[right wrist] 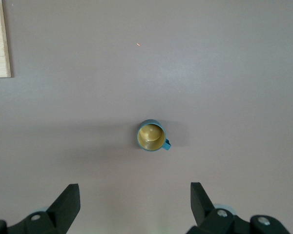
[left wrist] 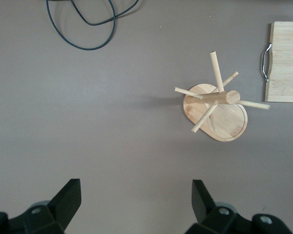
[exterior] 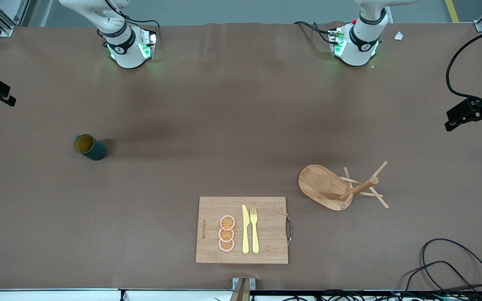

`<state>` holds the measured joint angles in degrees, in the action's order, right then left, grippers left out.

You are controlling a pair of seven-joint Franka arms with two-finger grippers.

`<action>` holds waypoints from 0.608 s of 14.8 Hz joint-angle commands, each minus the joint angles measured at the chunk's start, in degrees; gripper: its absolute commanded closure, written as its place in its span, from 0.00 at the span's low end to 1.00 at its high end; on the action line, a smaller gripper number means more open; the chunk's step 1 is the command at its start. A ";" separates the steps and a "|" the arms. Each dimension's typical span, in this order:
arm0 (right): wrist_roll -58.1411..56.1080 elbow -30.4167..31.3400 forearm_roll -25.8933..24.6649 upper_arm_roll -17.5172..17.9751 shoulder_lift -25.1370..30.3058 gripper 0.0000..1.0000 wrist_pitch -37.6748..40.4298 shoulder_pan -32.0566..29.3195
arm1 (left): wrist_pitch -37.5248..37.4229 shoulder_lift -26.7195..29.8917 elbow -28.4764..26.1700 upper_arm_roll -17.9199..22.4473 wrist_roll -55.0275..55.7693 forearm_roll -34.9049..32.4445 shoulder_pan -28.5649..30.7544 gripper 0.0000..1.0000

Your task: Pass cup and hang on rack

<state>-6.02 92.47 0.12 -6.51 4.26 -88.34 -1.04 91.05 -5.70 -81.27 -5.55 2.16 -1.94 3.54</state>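
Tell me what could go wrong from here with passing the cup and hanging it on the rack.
1. The cup has a small handle, so threading it onto one of the rack's thin angled pegs may miss.
2. Both the open right gripper and the open left gripper are high above the table; the mid-air handover could drop the cup.
3. A bump could tip the rack.

- I have the left gripper [left wrist: 134, 207] raised high over the table, pointing straight down, jaws spread wide, nothing between them.
- My right gripper [right wrist: 133, 207] hangs high too, facing down, fingers [right wrist: 68, 202] wide apart and empty.
- Both arms wait.
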 commanded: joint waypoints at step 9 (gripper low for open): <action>-0.57 -0.45 0.32 -0.43 -0.39 0.00 0.37 -0.11 | -1.14 0.43 0.85 -0.42 0.12 0.01 0.06 0.00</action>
<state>-6.03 92.47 0.12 -6.64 4.22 -88.34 -1.01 90.86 -5.65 -81.09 -5.81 2.16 -1.94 3.34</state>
